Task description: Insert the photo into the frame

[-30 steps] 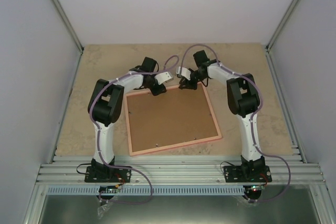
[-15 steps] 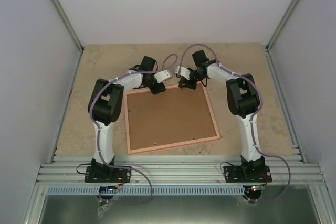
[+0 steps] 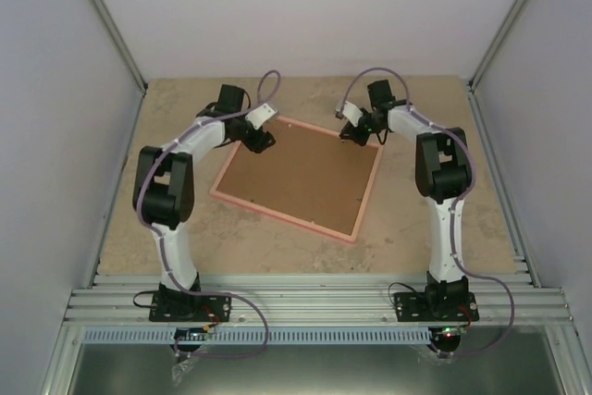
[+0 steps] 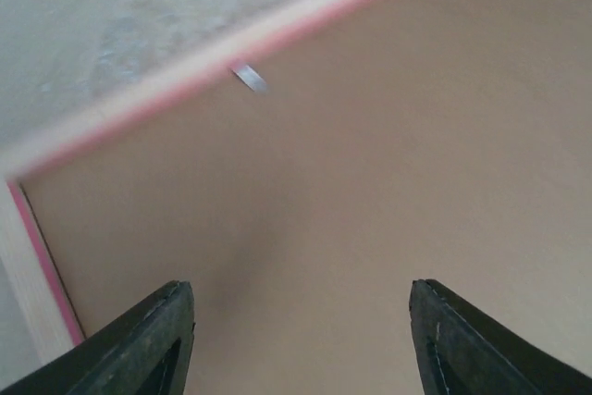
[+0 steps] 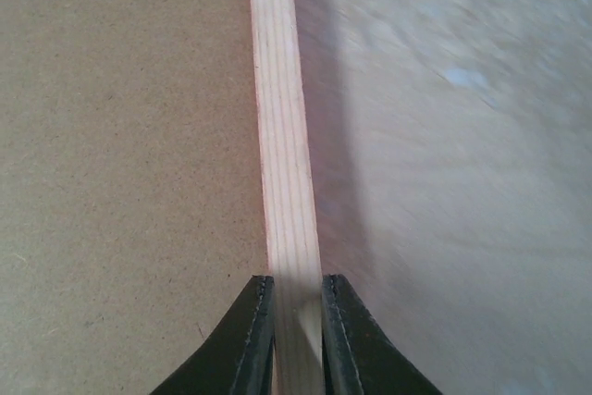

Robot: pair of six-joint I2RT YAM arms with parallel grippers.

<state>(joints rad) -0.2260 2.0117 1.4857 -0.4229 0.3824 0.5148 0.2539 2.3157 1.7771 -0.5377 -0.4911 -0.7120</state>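
Item one: your frame (image 3: 283, 215) lies back-up and askew at mid-table (image 3: 499, 182), its pink rails filled by the brown backing board (image 3: 301, 178), with one corner pointing far left and another far right. Item two: your left gripper (image 3: 258, 139) hangs over the far-left corner, and in its wrist view its fingers (image 4: 148, 339) are spread wide above the board with nothing between them, near a small metal tab (image 4: 248, 78). Item three: your right gripper (image 5: 298, 289) sits at the far-right corner, its fingers pinched onto the frame's pale wooden rail.
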